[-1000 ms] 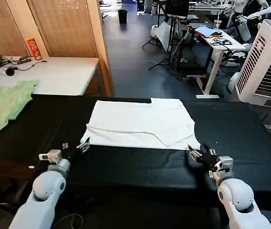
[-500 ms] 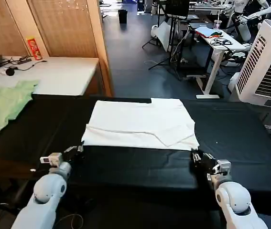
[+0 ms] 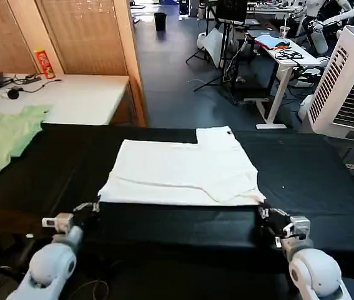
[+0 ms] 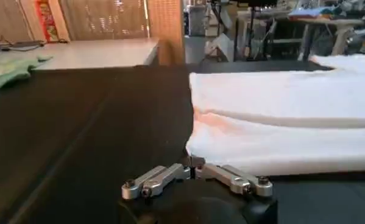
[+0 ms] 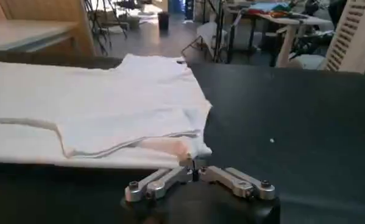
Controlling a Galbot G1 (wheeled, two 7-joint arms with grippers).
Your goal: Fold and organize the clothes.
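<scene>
Dragging noted: both grippers, clenched on the T-shirt (image 3: 180,172) hem corners, have drawn it nearer the table's (image 3: 326,175) front edge since a moment ago. Left gripper (image 3: 92,206) and right gripper (image 3: 263,209) each have cloth directly ahead. Garment lies flatter, readier for folding.

Setting: a robotics lab or workshop; evidence: a black-covered work table (image 3: 326,169) stands in an open room with a dark floor; behind it, a white desk (image 3: 286,53) strewn with cables, tripod stands (image 3: 223,59), a white air cooler (image 3: 348,81), and white robot arms (image 3: 326,15) at the back; wooden partition panels (image 3: 83,37) on the left
</scene>
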